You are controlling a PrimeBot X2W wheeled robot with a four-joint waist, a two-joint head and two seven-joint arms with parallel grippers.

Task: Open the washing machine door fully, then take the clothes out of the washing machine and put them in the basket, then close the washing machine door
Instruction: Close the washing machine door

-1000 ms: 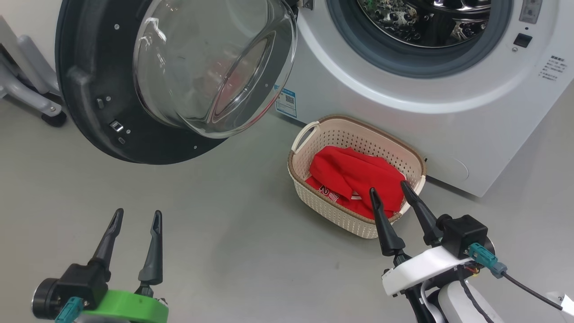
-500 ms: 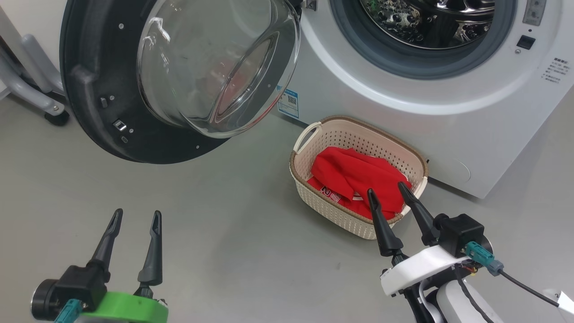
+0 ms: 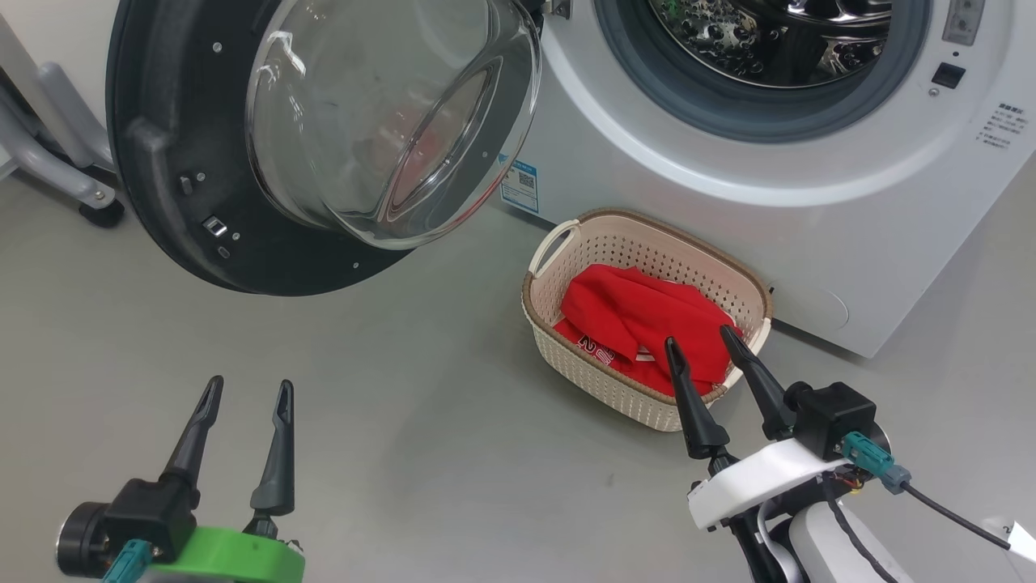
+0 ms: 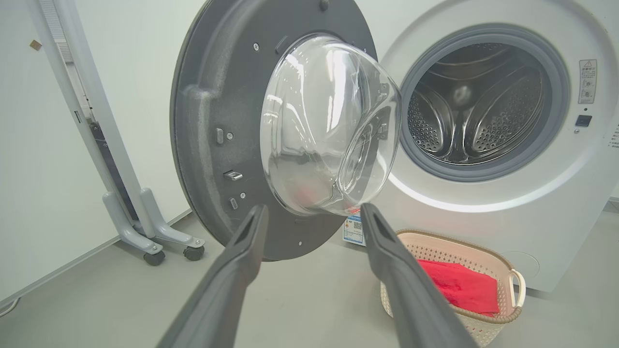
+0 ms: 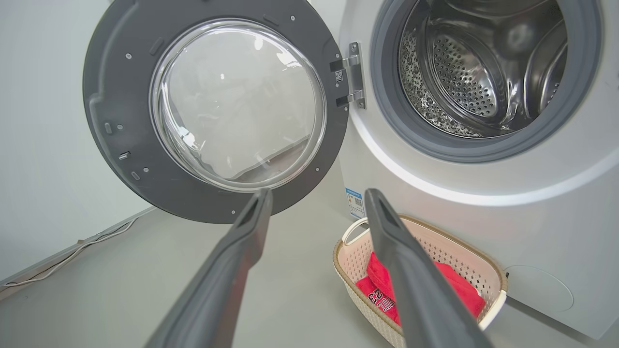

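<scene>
The washing machine door [image 3: 162,202] [image 4: 203,145] [image 5: 121,111] stands swung wide to the left, its glass bowl bulging toward me. The white washing machine [image 3: 647,146] [image 4: 483,203] [image 5: 508,203] shows a bare steel drum [image 4: 474,111] [image 5: 483,63]. Red clothes [image 3: 639,320] [image 4: 459,287] [image 5: 382,290] lie in the cream basket [image 3: 566,356] [image 4: 503,319] [image 5: 449,251] on the floor before the machine. My left gripper [image 3: 247,390] [image 4: 312,217] is open at the lower left, holding nothing. My right gripper [image 3: 700,342] [image 5: 316,203] hangs open just in front of the basket's near rim, also bare.
A grey wheeled stand [image 3: 57,170] [image 4: 145,227] sits left of the door against the white wall. A cable [image 5: 72,251] runs along the wall's foot. Grey floor [image 3: 405,421] stretches between my grippers and the machine.
The head view has shifted slightly. The right gripper has barely moved; both grippers stay open and the clothes rest unmoved in the basket.
</scene>
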